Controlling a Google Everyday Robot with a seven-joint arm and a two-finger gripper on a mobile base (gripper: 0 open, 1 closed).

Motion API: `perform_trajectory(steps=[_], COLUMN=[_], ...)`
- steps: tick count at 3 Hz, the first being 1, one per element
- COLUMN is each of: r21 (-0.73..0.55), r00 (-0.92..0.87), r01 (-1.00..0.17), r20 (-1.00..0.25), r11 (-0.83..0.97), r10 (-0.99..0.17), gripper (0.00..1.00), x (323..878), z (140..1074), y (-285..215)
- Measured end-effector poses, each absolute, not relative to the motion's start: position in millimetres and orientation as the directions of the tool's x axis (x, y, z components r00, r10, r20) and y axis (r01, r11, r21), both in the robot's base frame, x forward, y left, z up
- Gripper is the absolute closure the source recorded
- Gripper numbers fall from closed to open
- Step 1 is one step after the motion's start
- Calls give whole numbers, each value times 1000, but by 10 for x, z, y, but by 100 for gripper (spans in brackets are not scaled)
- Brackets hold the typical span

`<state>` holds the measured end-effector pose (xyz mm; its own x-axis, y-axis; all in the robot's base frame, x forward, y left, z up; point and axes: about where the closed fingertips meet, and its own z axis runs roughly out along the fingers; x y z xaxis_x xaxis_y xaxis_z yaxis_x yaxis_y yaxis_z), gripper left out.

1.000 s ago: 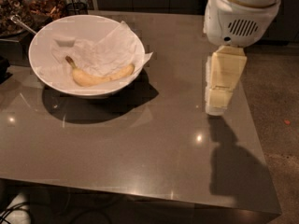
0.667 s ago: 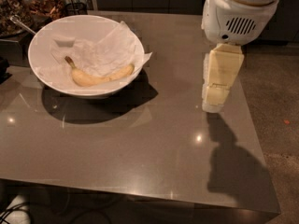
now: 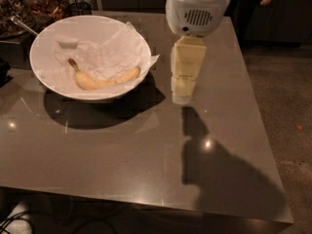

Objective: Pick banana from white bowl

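**Banana lying in the white bowl**

The pale-yellow banana [image 3: 105, 80] lies on its side on crumpled white paper [image 3: 114, 52] in the wide, glossy white bowl [image 3: 38, 43], its dark stem pointing up-left. The gripper [image 3: 183, 99] hangs beside the bowl's right rim.

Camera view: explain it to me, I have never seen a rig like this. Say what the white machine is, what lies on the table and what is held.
This is one camera looking down on a table; where it is mounted is unknown. The white housing at the top is the end of a robot arm, and the pale yellow piece below it is its gripper, hanging over the table beside the white bowl. In the bowl, on crumpled white paper, lies a banana. It is not held; the gripper is apart from it. Dark containers of food stand behind the bowl.
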<state>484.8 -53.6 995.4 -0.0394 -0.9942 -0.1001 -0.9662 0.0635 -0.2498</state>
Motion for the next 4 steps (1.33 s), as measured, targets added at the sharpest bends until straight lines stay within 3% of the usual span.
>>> perform_trajectory(steps=[1,4], r21=[-228,-228], r00=[37,129], r01=[-974,-969], r20=[-84,-122], r11=[-17,-98], r10=[-996,-984], gripper=[0,0], x=[5001,5238], z=[9893,9858], y=[-95,462])
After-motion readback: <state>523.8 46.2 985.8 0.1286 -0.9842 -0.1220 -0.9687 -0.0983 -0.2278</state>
